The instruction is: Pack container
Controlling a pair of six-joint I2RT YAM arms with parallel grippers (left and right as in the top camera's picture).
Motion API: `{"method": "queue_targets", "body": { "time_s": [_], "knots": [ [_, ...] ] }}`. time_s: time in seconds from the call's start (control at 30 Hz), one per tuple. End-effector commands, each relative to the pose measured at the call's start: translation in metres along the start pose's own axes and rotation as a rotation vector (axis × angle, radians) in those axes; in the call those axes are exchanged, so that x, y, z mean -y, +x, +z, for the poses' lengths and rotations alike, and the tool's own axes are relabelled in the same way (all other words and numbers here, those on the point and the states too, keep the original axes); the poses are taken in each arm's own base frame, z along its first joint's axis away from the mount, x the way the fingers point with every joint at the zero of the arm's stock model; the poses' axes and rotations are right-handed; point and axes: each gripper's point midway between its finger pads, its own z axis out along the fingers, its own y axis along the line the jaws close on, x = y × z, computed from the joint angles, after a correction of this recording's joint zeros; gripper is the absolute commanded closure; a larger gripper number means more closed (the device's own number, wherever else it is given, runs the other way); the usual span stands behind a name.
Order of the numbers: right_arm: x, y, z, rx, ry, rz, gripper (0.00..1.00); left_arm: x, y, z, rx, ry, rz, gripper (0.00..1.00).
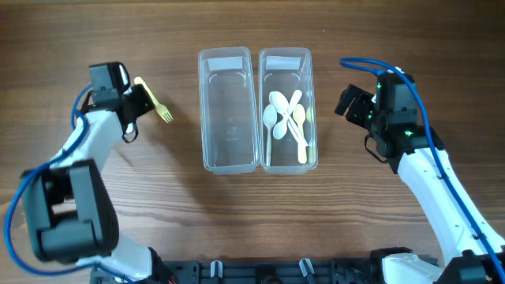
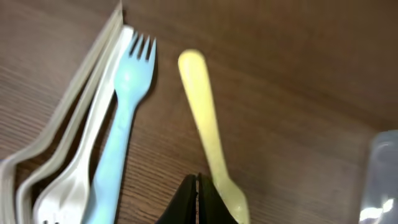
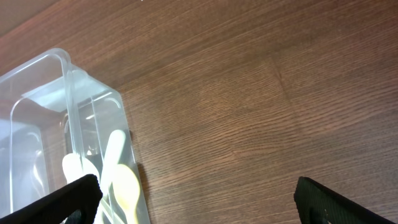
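Note:
Two clear containers stand side by side mid-table: the left one [image 1: 228, 118] is empty, the right one [image 1: 312, 110] holds several white and cream spoons [image 1: 284, 117]. A yellow fork [image 1: 160, 110] lies left of them. My left gripper [image 1: 142, 101] is over it, shut. In the left wrist view the yellow fork [image 2: 202, 112] runs along the right side of my gripper [image 2: 198, 199], and nothing shows between the jaws. My right gripper [image 1: 351, 102] hangs wide open right of the containers, holding nothing [image 3: 199, 202]. The spoon container's rim [image 3: 93, 87] is at its left finger.
A light blue fork [image 2: 121, 130] and several white forks [image 2: 74, 143] lie on the wood left of the yellow one, hidden under my arm in the overhead view. A container corner [image 2: 382, 180] shows at the right edge of the left wrist view.

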Motion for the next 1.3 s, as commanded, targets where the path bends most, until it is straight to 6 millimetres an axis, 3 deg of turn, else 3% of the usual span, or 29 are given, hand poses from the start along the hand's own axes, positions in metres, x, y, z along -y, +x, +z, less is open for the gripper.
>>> {"method": "queue_targets", "body": {
  "time_s": [0.0,0.03,0.07,0.17,0.2,0.43,0.57,0.73,0.97,1.27],
  "knots": [
    [0.004,-0.001,0.002,0.008,0.021,0.007,0.0,0.019,-0.012,-0.016,0.036,0.088,-0.044,0.49],
    [0.004,-0.001,0.002,0.008,0.021,0.007,0.0,0.027,-0.013,-0.017,0.035,0.136,-0.04,0.35],
    [0.004,-0.001,0.002,0.008,0.021,0.007,0.0,0.033,-0.013,-0.018,0.032,0.171,-0.037,0.35],
    [0.004,-0.001,0.002,0.008,0.022,0.007,0.0,0.04,-0.013,-0.019,0.023,0.208,-0.039,0.36],
    [0.004,-0.001,0.002,0.008,0.021,0.007,0.0,0.039,-0.012,-0.019,0.02,0.206,-0.057,0.42],
    [0.004,-0.001,0.002,0.008,0.021,0.007,0.0,0.048,0.004,-0.018,-0.061,0.224,-0.235,0.43],
    [0.004,-0.001,0.002,0.008,0.021,0.007,0.0,0.06,0.011,-0.018,-0.089,0.231,-0.292,0.53],
    [0.004,-0.001,0.002,0.008,0.021,0.007,0.0,0.071,0.022,-0.013,-0.101,0.191,-0.339,0.53],
    [0.004,-0.001,0.002,0.008,0.021,0.007,0.0,0.056,0.043,0.006,-0.137,0.057,-0.465,0.48],
    [0.004,-0.002,0.001,0.008,0.021,0.007,0.0,0.035,0.037,0.011,-0.08,-0.031,-0.466,0.45]
  ]
}}
